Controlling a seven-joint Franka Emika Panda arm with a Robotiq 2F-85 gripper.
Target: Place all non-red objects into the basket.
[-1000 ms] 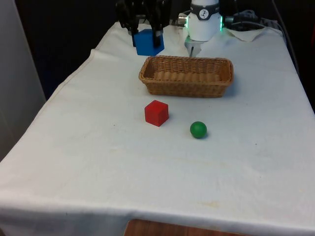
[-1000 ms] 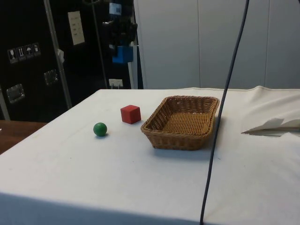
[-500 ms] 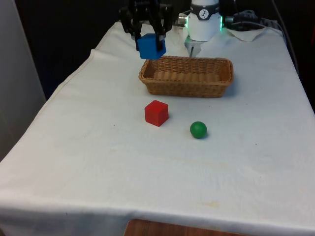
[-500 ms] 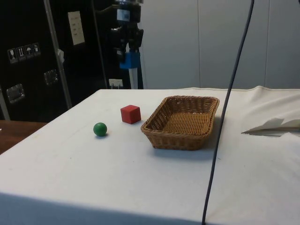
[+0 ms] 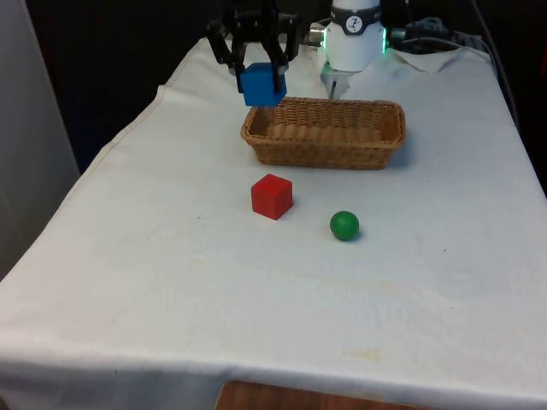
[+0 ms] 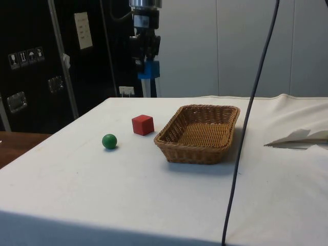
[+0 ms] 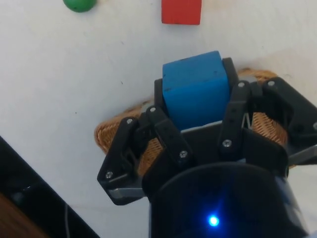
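Gripped in the black claw (image 5: 261, 70), the blue plastic cube (image 5: 262, 84) is held above the gap between the woven wicker basket and the red cube, so if released here it could be bounced onto the white-clothed counter (image 5: 171, 256).

Robot lab, cloth-draped table (image 5: 171, 282), dark cabinets (image 6: 31, 66), hanging cable (image 6: 251, 102)

No legible text; small symbol stickers (image 6: 24, 57) and pale label (image 6: 82, 31) on dark cabinet (image 6: 31, 77) unreadable.
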